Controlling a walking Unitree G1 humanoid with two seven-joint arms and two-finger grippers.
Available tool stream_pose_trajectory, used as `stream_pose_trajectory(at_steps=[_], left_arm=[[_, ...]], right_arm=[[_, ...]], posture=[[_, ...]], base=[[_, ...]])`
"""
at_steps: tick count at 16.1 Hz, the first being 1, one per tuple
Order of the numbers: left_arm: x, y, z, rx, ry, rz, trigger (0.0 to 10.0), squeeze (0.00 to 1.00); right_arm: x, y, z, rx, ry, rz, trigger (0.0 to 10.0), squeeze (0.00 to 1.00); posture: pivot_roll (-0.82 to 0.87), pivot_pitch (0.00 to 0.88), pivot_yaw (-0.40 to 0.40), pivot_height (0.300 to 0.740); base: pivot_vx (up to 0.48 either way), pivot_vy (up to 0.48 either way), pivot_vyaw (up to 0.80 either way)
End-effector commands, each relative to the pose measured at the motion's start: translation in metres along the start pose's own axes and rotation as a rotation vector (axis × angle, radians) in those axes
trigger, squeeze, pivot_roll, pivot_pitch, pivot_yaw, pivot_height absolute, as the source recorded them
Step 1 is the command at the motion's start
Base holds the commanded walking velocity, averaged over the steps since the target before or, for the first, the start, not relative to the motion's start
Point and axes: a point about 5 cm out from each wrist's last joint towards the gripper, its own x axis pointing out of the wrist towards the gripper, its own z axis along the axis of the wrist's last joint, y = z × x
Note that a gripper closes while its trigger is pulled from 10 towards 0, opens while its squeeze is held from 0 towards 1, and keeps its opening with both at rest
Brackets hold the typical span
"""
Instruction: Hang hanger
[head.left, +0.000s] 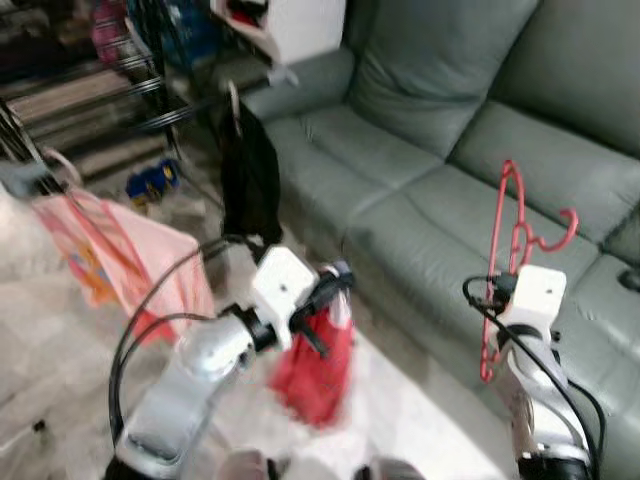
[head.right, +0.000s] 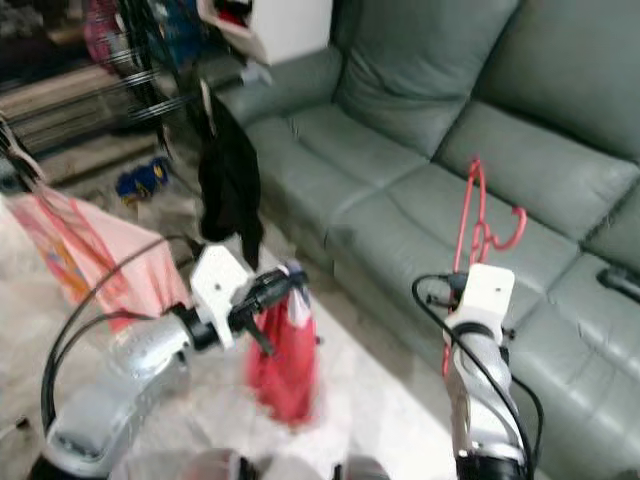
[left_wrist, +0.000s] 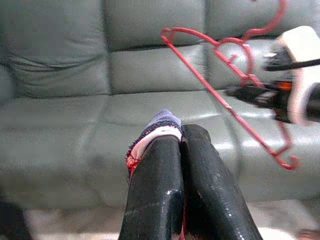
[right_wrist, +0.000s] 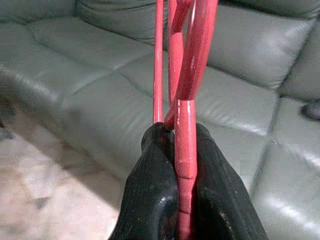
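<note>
Flanking the grey sofa: drying rack, black garment.

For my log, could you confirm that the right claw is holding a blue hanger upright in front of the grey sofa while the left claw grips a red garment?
Not quite: the hanger is red, not blue, as the right wrist view shows. The rest holds: the right claw is shut on it in front of the grey sofa, and the left claw grips the red garment.
</note>
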Motion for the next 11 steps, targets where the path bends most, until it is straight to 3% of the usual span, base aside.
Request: stream_pose_trajectory(at_steps=[1, 2, 3, 4, 6, 8, 9, 10, 11], left_arm=[[-0.004, 0.02, 0.001, 0.066, 0.007, 0.064, 10.0, 0.0], [-0.005, 0.031, 0.001, 0.098, 0.012, 0.108, 10.0, 0.0], [-0.006, 0.056, 0.006, 0.158, 0.009, 0.238, 10.0, 0.0], [-0.005, 0.072, 0.009, 0.175, 0.007, 0.3, 10.0, 0.0], [-0.004, 0.089, 0.013, 0.204, -0.003, 0.333, 10.0, 0.0], [-0.006, 0.1, 0.015, 0.283, -0.006, 0.209, 10.0, 0.0], [-0.006, 0.102, 0.015, 0.295, -0.005, 0.194, 10.0, 0.0], [-0.01, 0.098, 0.009, 0.339, 0.079, -0.002, 10.0, 0.0], [-0.011, 0.096, 0.006, 0.371, 0.122, -0.084, 10.0, 0.0]], right_arm=[[-0.002, 0.009, 0.003, 0.034, -0.009, 0.062, 10.0, 0.0], [-0.002, 0.011, 0.003, 0.027, -0.006, 0.08, 10.0, 0.0], [-0.004, 0.012, 0.004, 0.028, -0.008, 0.098, 10.0, 0.0], [-0.004, 0.011, 0.004, 0.012, -0.007, 0.107, 10.0, 0.0], [-0.004, 0.016, 0.006, 0.0, -0.006, 0.17, 10.0, 0.0], [-0.015, 0.021, 0.006, -0.04, 0.0, 0.311, 10.0, 0.0], [-0.017, 0.02, 0.006, -0.047, 0.003, 0.325, 10.0, 0.0], [-0.023, 0.014, 0.002, -0.104, 0.021, 0.368, 10.0, 0.0], [-0.023, 0.009, 0.001, -0.12, 0.028, 0.365, 10.0, 0.0]], posture=[[0.03, 0.067, -0.019, 0.74], [0.02, 0.063, -0.017, 0.74], [0.02, 0.063, -0.015, 0.74], [0.02, 0.068, -0.005, 0.74], [0.01, 0.071, 0.01, 0.74], [0.0, 0.073, 0.021, 0.74], [0.0, 0.073, 0.021, 0.74], [-0.01, 0.074, 0.021, 0.74], [-0.01, 0.074, 0.021, 0.74]], base=[[0.0, 0.0, 0.0], [0.0, 0.0, 0.0], [0.0, 0.0, 0.0], [0.0, 0.0, 0.0], [0.0, 0.0, 0.0], [0.0, 0.0, 0.0], [0.0, 0.0, 0.0], [0.0, 0.0, 0.0], [0.0, 0.0, 0.0]])
